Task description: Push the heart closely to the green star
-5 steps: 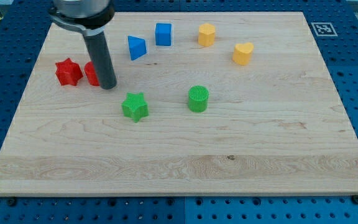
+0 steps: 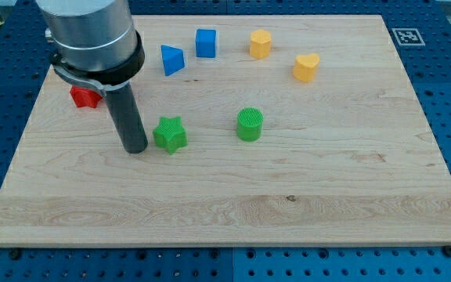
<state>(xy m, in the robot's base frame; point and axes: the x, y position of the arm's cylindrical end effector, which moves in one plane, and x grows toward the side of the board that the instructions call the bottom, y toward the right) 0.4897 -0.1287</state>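
Note:
A yellow heart (image 2: 306, 67) lies at the view's upper right. The green star (image 2: 170, 134) lies left of the board's middle, far from the heart. My tip (image 2: 135, 149) rests on the board just left of the green star, a small gap from it. The rod and the arm's wide body rise from it toward the view's top left.
A green cylinder (image 2: 250, 124) stands right of the star. A blue wedge (image 2: 171, 59), a blue cube (image 2: 205, 42) and a yellow block (image 2: 260, 43) lie along the top. A red star (image 2: 84, 97) shows partly behind the arm. The wooden board (image 2: 233, 211) ends in blue table.
My tip has moved toward the view's bottom, from beside the red blocks to just left of the green star. The arm now hides the second red block. No block has visibly moved.

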